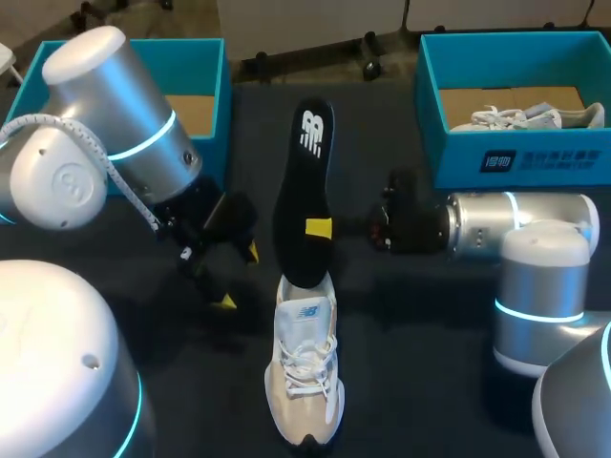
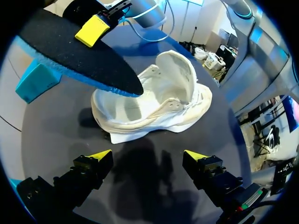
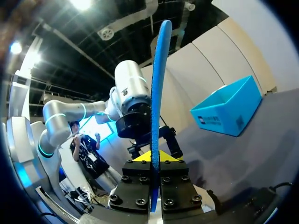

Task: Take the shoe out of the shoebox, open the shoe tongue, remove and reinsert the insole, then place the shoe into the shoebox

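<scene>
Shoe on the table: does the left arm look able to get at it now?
Probably yes: the left gripper is open and empty, and the shoe lies just ahead across bare table. The insole, held by the right gripper, hangs over its opening.

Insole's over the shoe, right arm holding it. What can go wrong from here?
1. The right jaws pinch the insole at one spot nearer its lower end. Pushed into the shoe, its long end may bend or swivel in the grip.
2. The left jaws are open and off the shoe, so nothing steadies it. A push could slide or tip it.
3. The raised tongue might fold in under the insole.
</scene>
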Robot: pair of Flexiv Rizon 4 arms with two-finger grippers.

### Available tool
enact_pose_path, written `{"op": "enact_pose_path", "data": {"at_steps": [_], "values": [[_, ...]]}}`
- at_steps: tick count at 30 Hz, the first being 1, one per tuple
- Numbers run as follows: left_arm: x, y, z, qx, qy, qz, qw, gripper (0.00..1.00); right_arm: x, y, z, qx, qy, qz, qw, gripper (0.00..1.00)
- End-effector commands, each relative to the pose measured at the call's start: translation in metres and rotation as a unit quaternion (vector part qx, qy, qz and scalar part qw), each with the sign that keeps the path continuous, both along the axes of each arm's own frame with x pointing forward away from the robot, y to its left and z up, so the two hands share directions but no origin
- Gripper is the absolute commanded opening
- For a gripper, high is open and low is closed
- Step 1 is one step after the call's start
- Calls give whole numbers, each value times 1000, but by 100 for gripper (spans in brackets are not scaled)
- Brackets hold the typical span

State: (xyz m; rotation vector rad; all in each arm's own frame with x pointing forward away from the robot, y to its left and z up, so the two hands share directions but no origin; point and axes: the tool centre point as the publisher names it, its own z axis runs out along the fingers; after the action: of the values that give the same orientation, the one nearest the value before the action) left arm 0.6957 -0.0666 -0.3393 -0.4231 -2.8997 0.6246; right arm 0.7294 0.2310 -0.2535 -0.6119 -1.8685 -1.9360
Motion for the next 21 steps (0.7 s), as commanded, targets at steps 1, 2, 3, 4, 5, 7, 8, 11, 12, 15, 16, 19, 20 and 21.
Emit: {"op": "enact_pose_path", "data": {"at_steps": [1,2,3,4,5,7,8,11,12,15,16,19,20,21], "values": [[3,0,-7,-4,8,3,1000,100,3,9,-12,-6,3,-10,1000,0],[3,0,-7,-4,8,3,1000,100,3,9,-12,-6,3,-10,1000,0],[3,0,-7,-4,8,3,1000,100,3,9,-12,-6,3,-10,1000,0],[3,0,-7,-4,8,3,1000,100,3,9,-12,-6,3,-10,1000,0],[3,0,-7,-4,8,3,1000,100,3,9,-12,-6,3,-10,1000,0],[3,0,-7,-4,8,3,1000,100,3,9,-12,-6,3,-10,1000,0],[3,0,-7,-4,8,3,1000,100,3,9,-12,-6,3,-10,1000,0],[2,-4,-14,-4,14,7,1000,100,3,11,-13,-10,2,-10,1000,0],[2,-5,-18,0,15,12,1000,100,2,13,-14,-9,-5,-13,1000,0],[2,-6,-28,2,22,14,1000,100,0,17,-13,-9,-16,-16,1000,0],[3,-6,-30,5,21,18,1000,100,-1,18,-13,-10,-17,-17,1000,0],[3,-5,-33,3,21,28,999,100,0,21,-13,-13,-19,-17,1000,0],[3,-6,-35,2,20,28,999,100,1,22,-16,-15,-18,-17,1000,0],[3,-6,-35,2,19,29,999,100,2,22,-18,-14,-17,-16,1000,0]]}}
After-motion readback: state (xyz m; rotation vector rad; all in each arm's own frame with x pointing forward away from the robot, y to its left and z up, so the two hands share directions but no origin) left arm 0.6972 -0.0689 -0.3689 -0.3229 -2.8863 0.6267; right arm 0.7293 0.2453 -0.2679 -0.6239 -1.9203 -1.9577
